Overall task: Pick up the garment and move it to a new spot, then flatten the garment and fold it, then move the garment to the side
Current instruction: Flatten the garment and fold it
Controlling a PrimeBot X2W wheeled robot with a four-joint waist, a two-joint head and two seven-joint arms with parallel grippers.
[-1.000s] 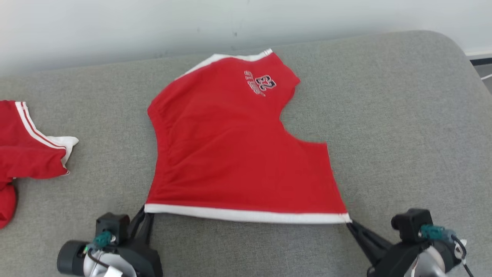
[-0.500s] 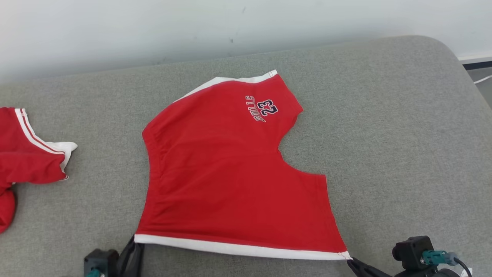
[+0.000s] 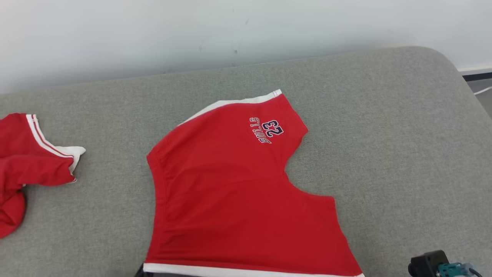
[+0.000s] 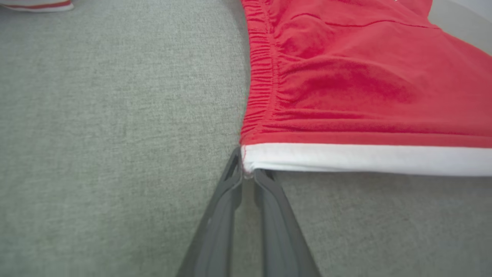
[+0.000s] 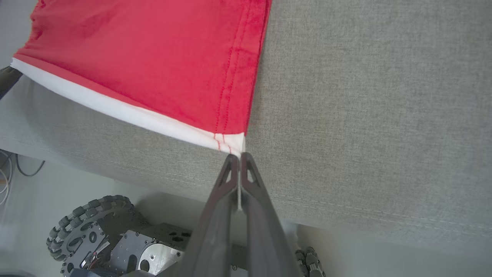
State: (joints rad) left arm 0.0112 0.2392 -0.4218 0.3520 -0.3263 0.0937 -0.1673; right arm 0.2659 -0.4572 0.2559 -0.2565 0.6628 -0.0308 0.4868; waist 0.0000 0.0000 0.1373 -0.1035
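Garment (image 3: 230,200) nearly flat on cushion (image 3: 384,134); left gripper (image 4: 248,174), right gripper (image 5: 239,156) each pinch a hem corner (fold, side-move pending).

Red garment (image 4: 346,77) on grey cushion (image 4: 115,115), white hem corner (image 4: 253,159) pinched between left gripper (image 4: 248,174) fingers (image 4: 226,192)

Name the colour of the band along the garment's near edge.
White, on the red garment; the band shows best in the left wrist view.

Soft matt red cloth garment (image 3: 238,192) on coarse grey woven cushion (image 3: 403,154).
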